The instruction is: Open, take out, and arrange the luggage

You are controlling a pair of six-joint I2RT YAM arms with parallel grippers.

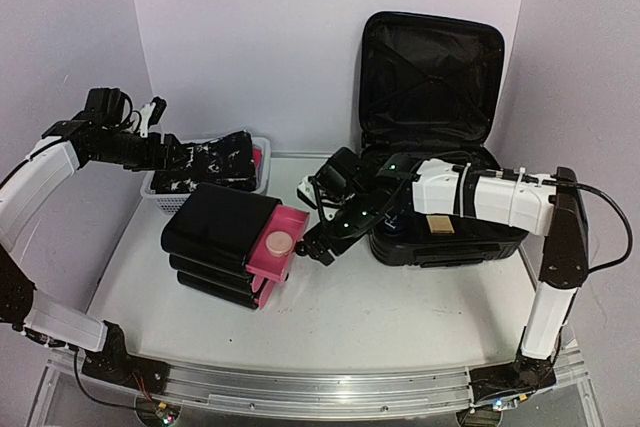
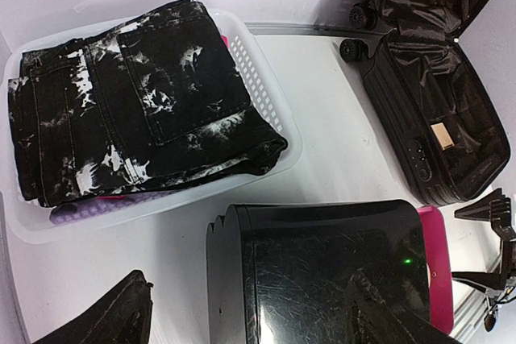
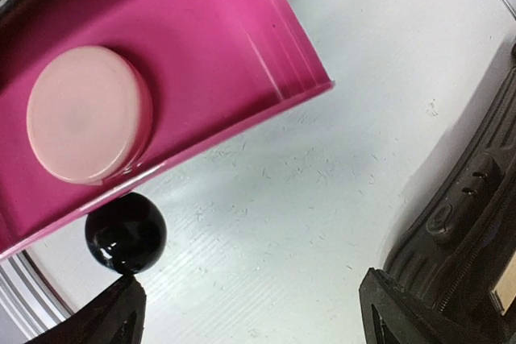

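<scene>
Right gripper (image 1: 322, 245) open, empty, on the nearer arm; luggage (image 1: 432, 87) at its 3 o'clock, base long axis 1–7.

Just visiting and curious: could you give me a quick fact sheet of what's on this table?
Luggage: open, lid upright, far right
Pink drawer: pulled out, holds a pale round disc
Basket: white, holds folded black-and-white jeans
Right claw: open, above table beside drawer
Left claw: open, up near basket
</scene>
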